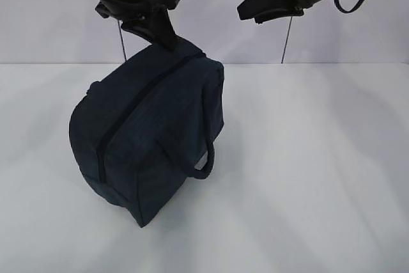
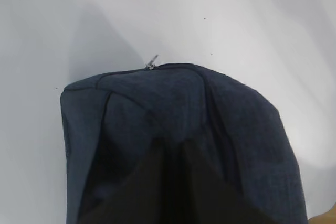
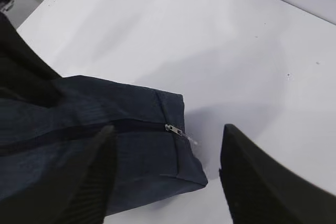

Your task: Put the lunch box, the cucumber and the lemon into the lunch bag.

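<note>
- Bag [image 1: 150, 135]: centre-left of exterior frame, tilted on white table [image 1: 319, 177], zipper [image 3: 174, 129] closed.
- Left gripper [image 1: 167, 38]: upper left, clamped on the bag's top corner.
- Right gripper [image 1: 265, 12]: upper right, jaws apart, holding nothing, clear of bag.

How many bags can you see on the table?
1. The dark navy lunch bag stands tilted on the white table, left of the middle, its zipper closed. The left end effector pinches its top corner. Nothing else shows on the table.
</note>
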You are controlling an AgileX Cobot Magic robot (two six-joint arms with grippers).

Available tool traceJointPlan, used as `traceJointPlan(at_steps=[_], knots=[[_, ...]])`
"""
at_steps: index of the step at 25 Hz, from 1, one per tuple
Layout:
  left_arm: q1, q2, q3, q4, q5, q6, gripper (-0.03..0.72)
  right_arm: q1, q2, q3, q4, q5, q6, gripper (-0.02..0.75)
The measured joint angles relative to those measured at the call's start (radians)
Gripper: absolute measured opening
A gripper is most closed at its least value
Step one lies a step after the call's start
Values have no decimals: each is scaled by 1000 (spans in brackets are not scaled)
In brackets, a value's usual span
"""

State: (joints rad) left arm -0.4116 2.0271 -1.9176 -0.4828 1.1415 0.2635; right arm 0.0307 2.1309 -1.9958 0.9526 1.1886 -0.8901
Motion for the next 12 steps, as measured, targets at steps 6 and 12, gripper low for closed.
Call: traceJointPlan(at_steps=[6,12], knots=[[14,55,0,5,-30,-9,24,0,-7,0,-2,5,4,489],[15,72,0,7,-66,-11,76,0,-7,0,-2,9,10,489]])
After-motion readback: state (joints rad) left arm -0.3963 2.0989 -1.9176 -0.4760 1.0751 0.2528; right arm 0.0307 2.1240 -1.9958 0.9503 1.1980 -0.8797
